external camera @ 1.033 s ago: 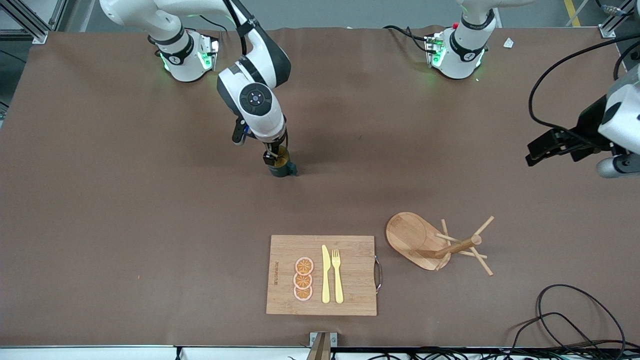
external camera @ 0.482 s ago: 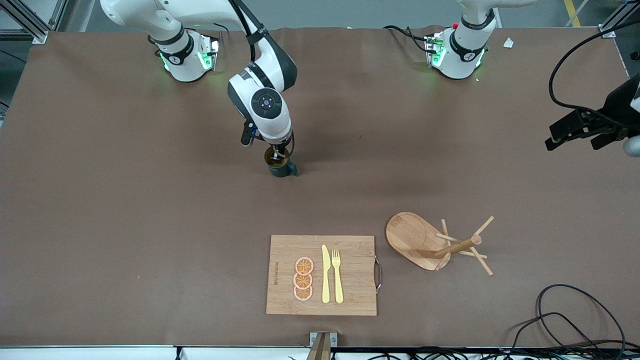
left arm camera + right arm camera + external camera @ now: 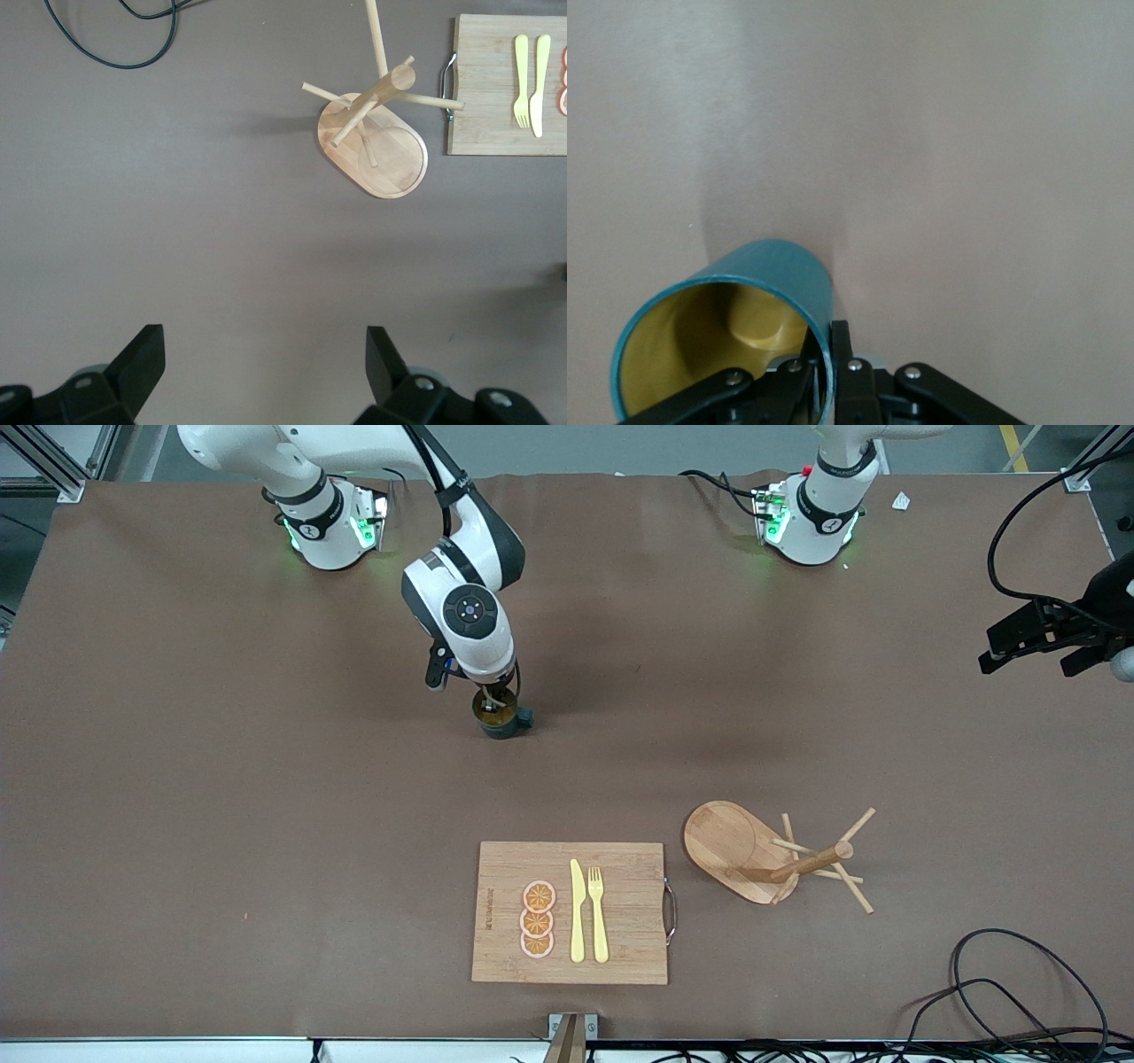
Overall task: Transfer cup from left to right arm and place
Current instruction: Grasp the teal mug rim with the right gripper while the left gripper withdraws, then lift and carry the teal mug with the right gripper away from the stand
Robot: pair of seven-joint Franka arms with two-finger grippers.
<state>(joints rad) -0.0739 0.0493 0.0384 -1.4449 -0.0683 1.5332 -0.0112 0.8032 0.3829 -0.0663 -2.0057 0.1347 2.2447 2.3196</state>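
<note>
Nearest the front camera, a cutting board [image 3: 570,912] lies close to the worktop [image 3: 221,824] edge, a wooden peg rack [image 3: 771,859] beside it toward the left arm's end. Open cloth separates them from the cup [image 3: 500,720], whose rim the right tool [image 3: 494,701] pinches. Left tool [image 3: 1032,638], fingers apart, hangs over the worktop's end.
</note>
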